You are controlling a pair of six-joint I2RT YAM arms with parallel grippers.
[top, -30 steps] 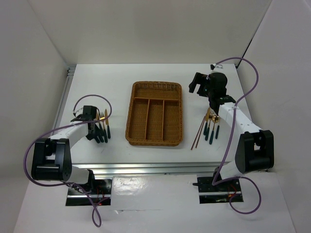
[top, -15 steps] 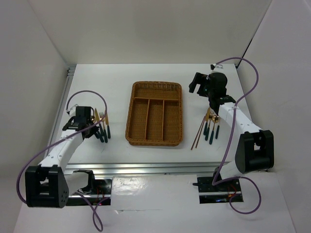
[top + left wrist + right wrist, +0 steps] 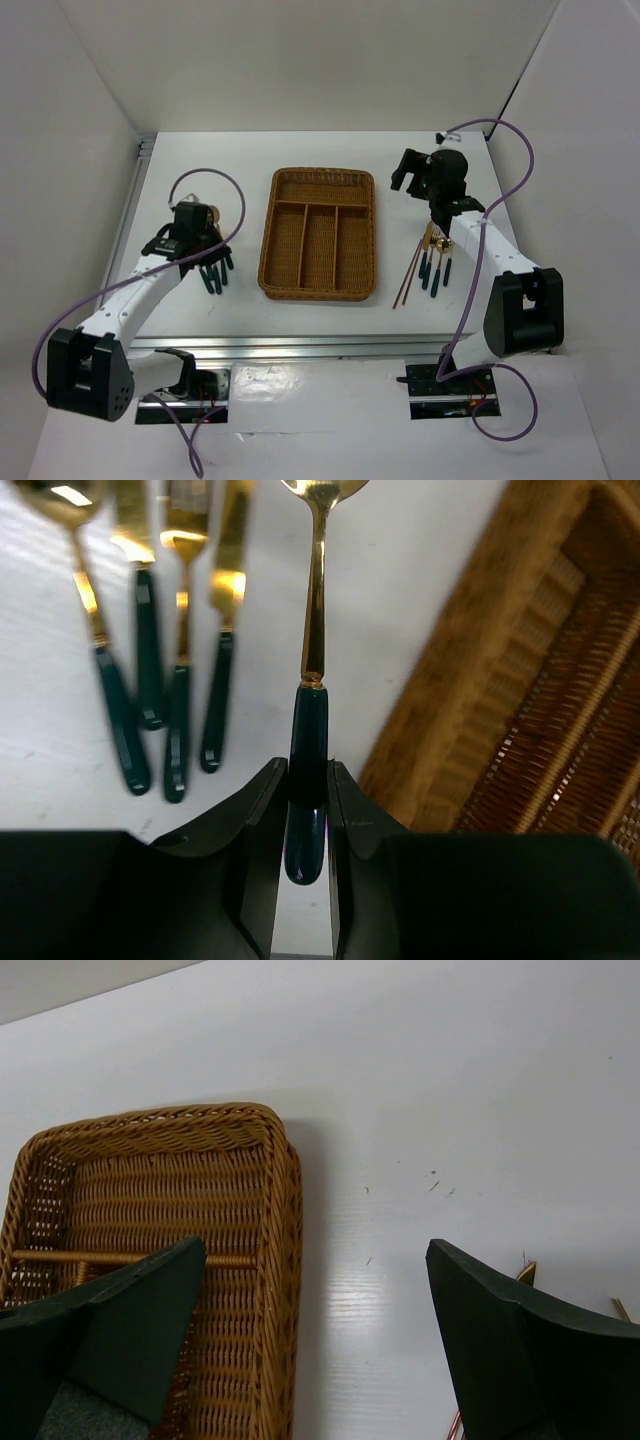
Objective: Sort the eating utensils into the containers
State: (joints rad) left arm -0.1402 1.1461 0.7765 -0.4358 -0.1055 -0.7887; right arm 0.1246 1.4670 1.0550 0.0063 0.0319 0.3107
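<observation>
On the left side of the white tabletop (image 3: 190, 165), the left gripper (image 3: 308, 780) has its two black fingers (image 3: 255, 820) clenched on the dark teal handle of one gold-headed spoon (image 3: 313, 620). The spoon's bowl points away from the wrist, over bare table between the lying cutlery and the tray's rim.

Just beside it, on the side away from the tray, lie four more gold-headed, teal-handled utensils (image 3: 178, 730), side by side with their handles toward the gripper. One shows a spoon bowl and one shows fork tines. The other two have flat gold heads cut off by the picture's edge, so their kind cannot be told.

At the table's middle sits one rectangular brown woven wicker tray (image 3: 268, 240) with four compartments: three long slots side by side and one short crosswise slot at the far end.

Right of the tray lies a second group. Three dark teal handles (image 3: 436, 270) show there, and thin reddish-brown chopsticks (image 3: 408, 272) fan out just beside them on the tray side. There are at least two chopsticks, too fine to count surely.

Beyond that group, near the tray's far right corner, the right gripper (image 3: 315, 1260) hangs with its fingers spread wide and nothing between them.
</observation>
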